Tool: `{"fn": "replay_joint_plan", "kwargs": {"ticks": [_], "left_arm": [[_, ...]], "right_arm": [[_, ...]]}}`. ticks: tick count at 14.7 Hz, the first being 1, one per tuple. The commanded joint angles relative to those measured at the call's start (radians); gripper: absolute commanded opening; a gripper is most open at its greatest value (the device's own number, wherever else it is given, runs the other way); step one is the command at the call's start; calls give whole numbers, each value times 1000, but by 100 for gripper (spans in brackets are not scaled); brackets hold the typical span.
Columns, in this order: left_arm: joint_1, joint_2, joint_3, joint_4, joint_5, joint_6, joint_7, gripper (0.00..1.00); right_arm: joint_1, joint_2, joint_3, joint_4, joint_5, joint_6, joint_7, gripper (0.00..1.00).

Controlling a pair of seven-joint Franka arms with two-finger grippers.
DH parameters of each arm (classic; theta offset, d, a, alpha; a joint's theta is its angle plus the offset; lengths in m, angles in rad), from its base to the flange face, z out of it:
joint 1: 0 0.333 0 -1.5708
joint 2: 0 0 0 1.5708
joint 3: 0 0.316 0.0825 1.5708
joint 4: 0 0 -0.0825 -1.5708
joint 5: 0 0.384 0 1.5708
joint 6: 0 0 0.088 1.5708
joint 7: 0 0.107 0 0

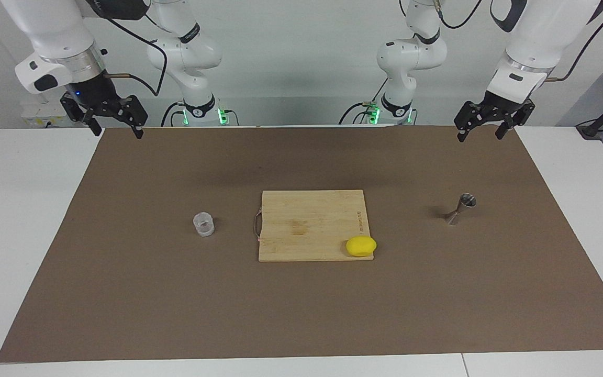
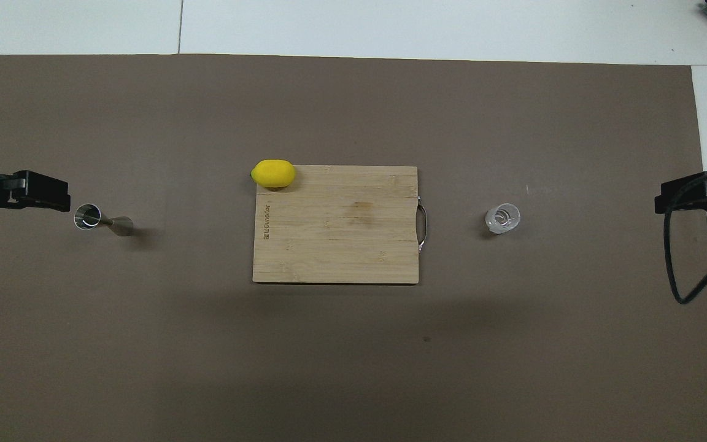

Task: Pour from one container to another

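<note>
Plainly, both the right gripper (image 1: 114, 124) and left gripper (image 1: 481, 127) hung wide, empty — the cup (image 1: 203, 224) wanted a level grasp before tipping into the jigger (image 1: 461, 208).

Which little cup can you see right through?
The clear cup, toward the right arm's end of the brown mat. The jigger is shiny metal and hourglass-shaped.

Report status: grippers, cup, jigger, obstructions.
Left gripper and right gripper open, raised, empty. Clear cup and jigger upright, untouched. Cutting board with lemon between them.
</note>
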Motion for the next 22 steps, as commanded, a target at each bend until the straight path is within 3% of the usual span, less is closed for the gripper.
{"fn": "replay_joint_plan", "kwargs": {"ticks": [1, 22], "left_arm": [[12, -32, -9, -38, -10, 21, 9, 100], [-5, -29, -15, -17, -5, -8, 11, 100]], "right_arm": [[-2, -9, 1, -5, -14, -8, -20, 100], [-14, -10, -1, -11, -7, -15, -15, 100]]}}
